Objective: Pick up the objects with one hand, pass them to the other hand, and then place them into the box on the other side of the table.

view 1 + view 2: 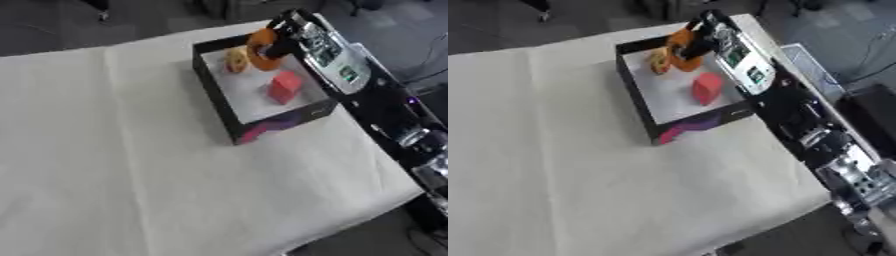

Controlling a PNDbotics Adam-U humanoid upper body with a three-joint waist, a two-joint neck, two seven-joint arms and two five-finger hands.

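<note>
A black box (208,82) with a white floor stands on the right part of the table. My right arm comes in from the lower right along the box's right wall. At the box's far end my right hand (285,36) has its dark fingers curled round an orange, which hangs just above the floor of the box. On that floor a yellow-orange object (234,60) lies beside the orange, and a red block (284,86) lies nearer the middle. My left hand shows in neither view.
A white cloth (122,150) covers the table, wide and bare to the left of the box. The table's right edge (398,172) runs under my right arm. Beyond the far edge lies dark floor.
</note>
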